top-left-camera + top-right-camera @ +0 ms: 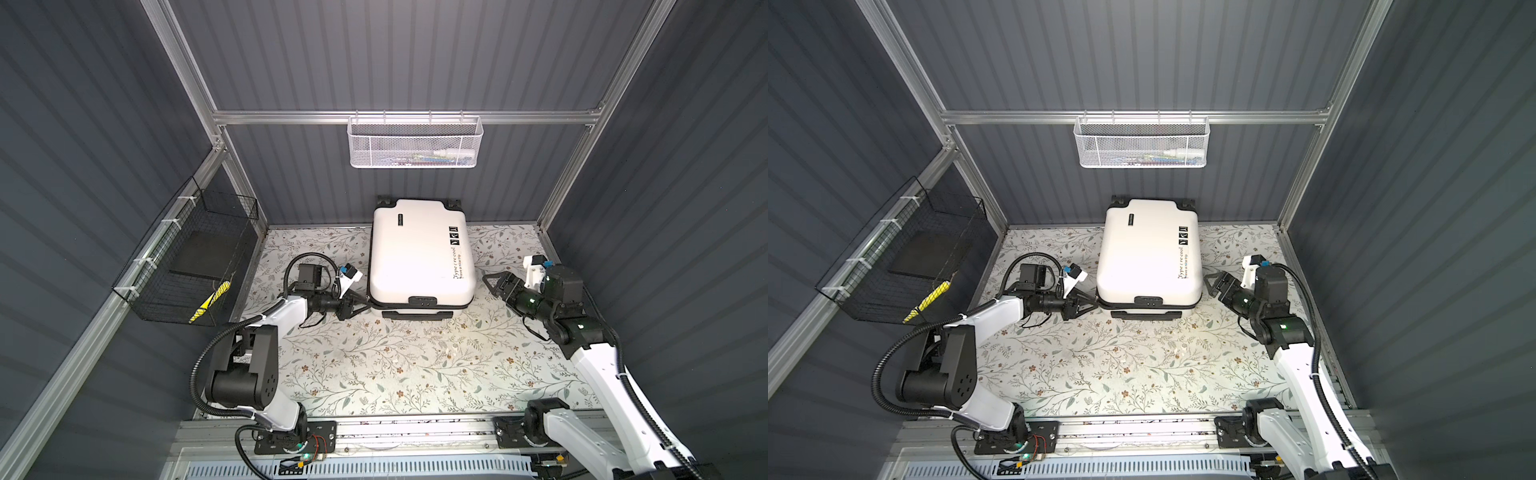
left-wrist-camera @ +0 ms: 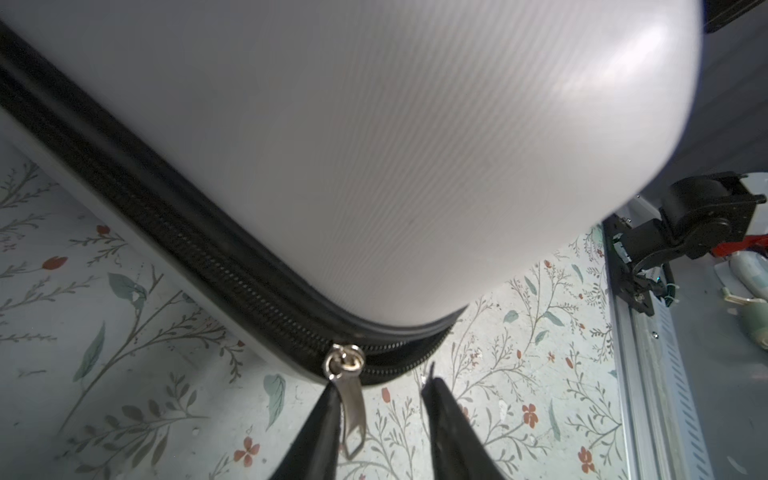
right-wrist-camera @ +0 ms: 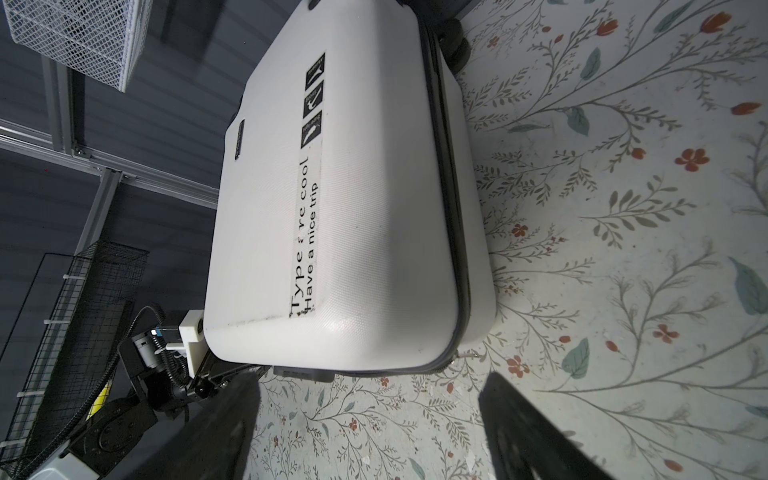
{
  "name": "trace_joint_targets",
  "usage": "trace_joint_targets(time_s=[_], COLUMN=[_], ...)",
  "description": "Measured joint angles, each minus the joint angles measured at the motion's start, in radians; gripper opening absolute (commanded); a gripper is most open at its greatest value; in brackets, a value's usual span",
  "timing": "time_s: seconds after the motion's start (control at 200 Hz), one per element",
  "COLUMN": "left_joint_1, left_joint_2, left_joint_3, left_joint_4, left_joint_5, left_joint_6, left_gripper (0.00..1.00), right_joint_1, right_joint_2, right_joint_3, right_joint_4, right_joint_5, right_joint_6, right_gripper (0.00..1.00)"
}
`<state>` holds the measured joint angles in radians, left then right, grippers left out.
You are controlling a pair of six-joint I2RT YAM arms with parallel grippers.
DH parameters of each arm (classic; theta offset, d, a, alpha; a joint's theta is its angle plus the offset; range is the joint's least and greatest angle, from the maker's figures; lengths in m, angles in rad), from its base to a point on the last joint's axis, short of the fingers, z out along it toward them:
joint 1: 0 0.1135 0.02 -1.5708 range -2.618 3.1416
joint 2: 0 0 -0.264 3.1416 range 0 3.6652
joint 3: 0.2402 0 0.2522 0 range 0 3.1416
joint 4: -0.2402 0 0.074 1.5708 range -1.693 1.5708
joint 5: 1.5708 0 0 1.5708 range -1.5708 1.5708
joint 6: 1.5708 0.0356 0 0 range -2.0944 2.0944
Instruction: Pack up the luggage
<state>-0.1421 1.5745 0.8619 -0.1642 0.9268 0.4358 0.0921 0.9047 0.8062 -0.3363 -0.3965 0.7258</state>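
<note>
On the left wall hangs one black wire basket [image 1: 178, 299] with one yellow item [image 1: 210, 301] inside. Next comes the left gripper [image 1: 365, 301] at the luggage's near-left corner. Its two fingers [image 2: 320, 432] stand a little apart, with the one metal zipper pull [image 2: 351, 411] lying against one finger, not pinched. The single luggage [image 1: 419, 253] lies flat, lid up, at the far middle of the floral table [image 1: 374, 365], with three square icons on its shell. Above it hangs one white mesh basket [image 1: 415, 145]. Just right of the luggage, the right gripper [image 1: 489, 284] is spread wide, holding nothing.

The white luggage [image 1: 419, 253] lies flat on the floral tabletop [image 1: 374, 365].
</note>
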Motion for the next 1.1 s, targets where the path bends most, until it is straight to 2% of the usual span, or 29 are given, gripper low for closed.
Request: trace_joint_targets(time_s=[0.285, 0.43, 0.825, 0.975, 1.101], left_joint_1=[0.0, 0.001, -0.012, -0.049, -0.108], left_joint_2=[0.0, 0.0, -0.053, -0.109, -0.151], left_joint_3=[0.0, 0.0, -0.014, -0.034, -0.035], left_joint_4=[0.0, -0.008, -0.031, -0.039, -0.067], left_joint_5=[-0.03, -0.051, -0.11, -0.191, -0.302], left_joint_6=[-0.006, -0.01, -0.031, -0.071, -0.09], left_gripper=[0.15, 0.0, 0.0, 0.0, 0.0], right_joint_1=[-0.001, -0.001, 0.0, 0.008, 0.02], right_joint_2=[0.003, 0.01, 0.105, 0.116, 0.127], right_joint_3=[0.0, 0.002, 0.009, 0.0, -0.021], right_joint_4=[0.002, 0.008, 0.058, 0.106, 0.136], right_joint_5=[0.0, 0.0, -0.03, -0.054, -0.069], right_joint_6=[0.004, 0.007, 0.011, 0.027, 0.042], right_gripper=[0.85, 0.85, 0.85, 0.85, 0.85])
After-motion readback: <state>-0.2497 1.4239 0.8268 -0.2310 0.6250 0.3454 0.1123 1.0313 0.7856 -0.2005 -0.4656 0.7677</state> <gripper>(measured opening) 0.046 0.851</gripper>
